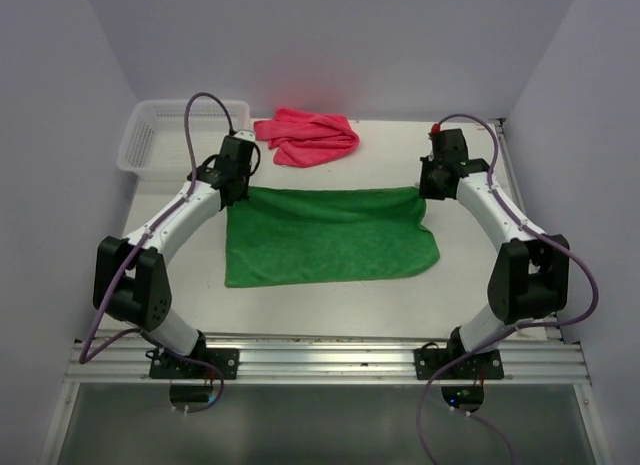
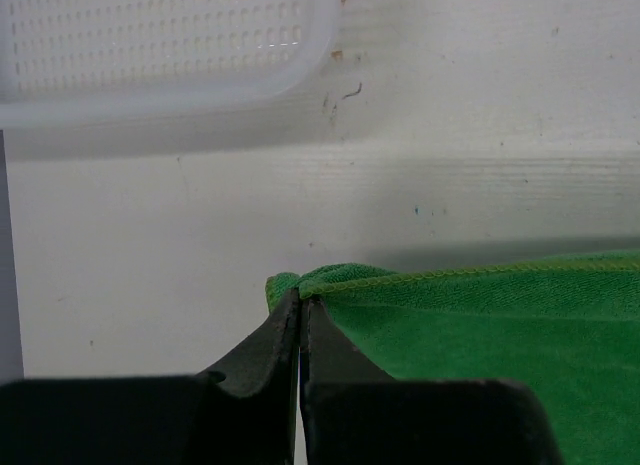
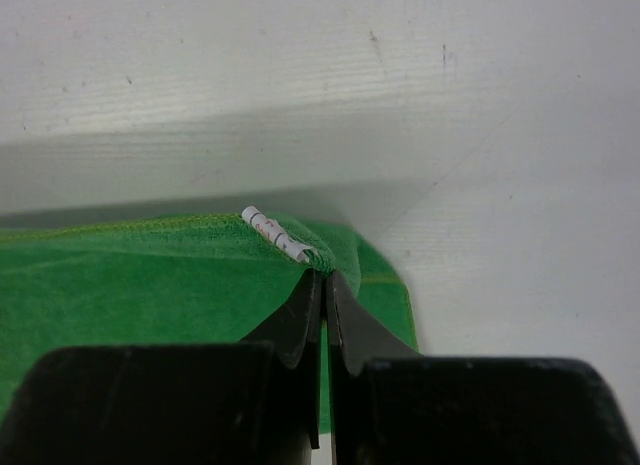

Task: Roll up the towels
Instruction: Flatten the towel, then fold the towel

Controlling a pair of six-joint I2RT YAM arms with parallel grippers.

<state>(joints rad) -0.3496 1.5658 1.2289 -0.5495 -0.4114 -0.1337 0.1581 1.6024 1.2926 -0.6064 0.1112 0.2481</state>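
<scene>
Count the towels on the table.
2. The green towel lies spread mid-table, its far corners pinched by the left pincer and right pincer. The pink towel sits bunched behind it, beside the basket.

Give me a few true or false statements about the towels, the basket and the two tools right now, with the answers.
1. The green towel lies spread out, unrolled. True.
2. The pink towel sits inside the basket. False: it lies bunched on the table beside the basket.
3. The left tool is shut on a far corner of the green towel. True.
4. The right tool hangs open above the table. False: it is shut on the green towel's other far corner, by a white label.
</scene>
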